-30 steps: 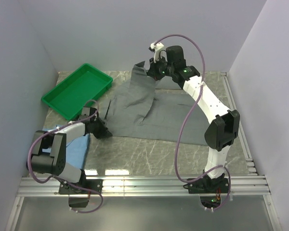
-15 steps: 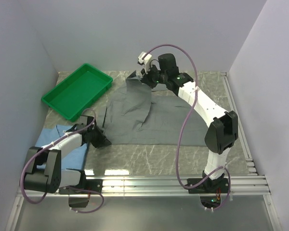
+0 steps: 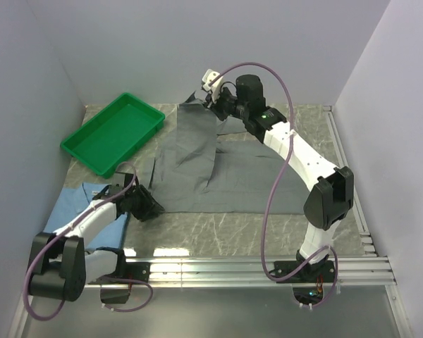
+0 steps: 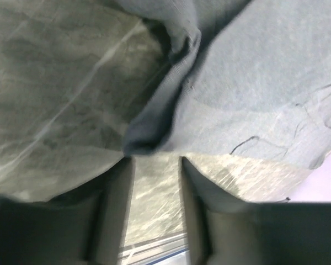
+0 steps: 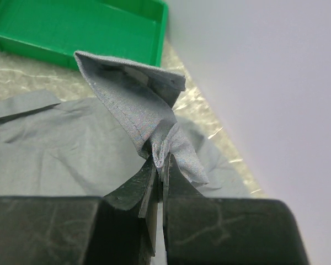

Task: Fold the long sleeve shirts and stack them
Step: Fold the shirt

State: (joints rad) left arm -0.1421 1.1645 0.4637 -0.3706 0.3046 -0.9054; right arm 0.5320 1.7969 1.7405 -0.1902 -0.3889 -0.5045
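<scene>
1. The right arm [image 3: 296,151] reaches far toward the back wall, its right gripper [image 5: 159,165] clamped on a raised fold of the plain grey cloth shirt [image 3: 197,165] spread over the marbled table [image 3: 218,229].
2. The left arm [image 3: 95,215] stretches low; its left gripper [image 4: 156,165] stands parted, holding nothing, at that shirt's near-left corner.
3. The light blue cloth shirt [image 3: 67,208] lies beneath the left arm.

The grey-green marbled tabletop [image 3: 218,229] carries three things. A plain grey cloth shirt [image 3: 240,179] lies spread across its middle, with its far-left part raised off the surface. A green rectangular plastic tray [image 3: 113,134] sits at the far left. A light blue cloth shirt [image 3: 69,206] lies at the near left edge, near the grey one's corner.
</scene>
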